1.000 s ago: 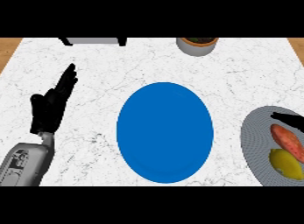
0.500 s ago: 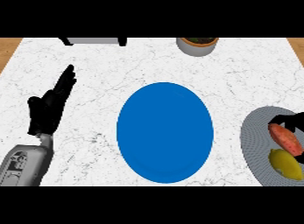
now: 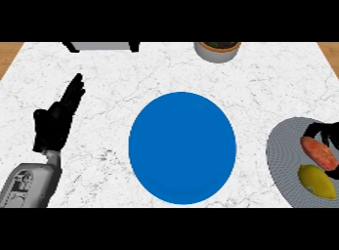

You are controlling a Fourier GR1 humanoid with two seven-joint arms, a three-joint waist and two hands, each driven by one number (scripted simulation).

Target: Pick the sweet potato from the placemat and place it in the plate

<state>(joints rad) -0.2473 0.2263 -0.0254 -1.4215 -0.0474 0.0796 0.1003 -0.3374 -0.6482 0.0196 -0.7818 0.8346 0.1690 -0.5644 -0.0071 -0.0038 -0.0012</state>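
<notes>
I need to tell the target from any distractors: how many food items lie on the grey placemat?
2. The sweet potato lies on the placemat under the right hand; a yellow lemon-like fruit sits just below it. The picture's edge may hide more.

The right hand [image 3: 336,139] is cut off by the view's right edge, so only dark curled fingers show over the sweet potato [image 3: 318,152], hiding part of it; its forearm is out of sight. The grey placemat [image 3: 287,166] runs past the right and lower edges. At the top edge, a grey pot [image 3: 217,52] and a dark-framed object [image 3: 99,46] are each cropped.
</notes>
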